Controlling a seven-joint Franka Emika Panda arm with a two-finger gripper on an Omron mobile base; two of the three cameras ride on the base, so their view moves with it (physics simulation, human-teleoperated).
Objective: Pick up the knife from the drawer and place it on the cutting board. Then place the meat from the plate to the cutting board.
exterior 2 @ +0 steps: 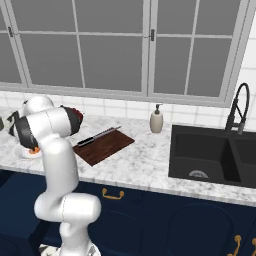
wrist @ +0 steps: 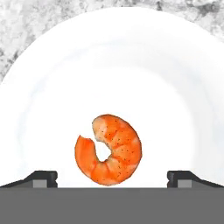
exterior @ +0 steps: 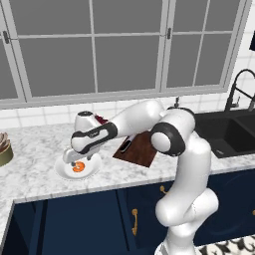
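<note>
The white plate lies on the marble counter with the orange-pink curled meat on it. My gripper hangs open just above the plate, its fingertips wide on either side of the meat and not touching it. From the base I see the gripper over the plate and meat. The knife lies along the far edge of the reddish-brown cutting board, to the right of the plate. Board and knife sit behind my forearm. The drawer is below the counter.
A dark bowl of red berries stands behind my arm near the wall. A soap dispenser, the black sink and its faucet are to the right. A tan container sits at the counter's left edge.
</note>
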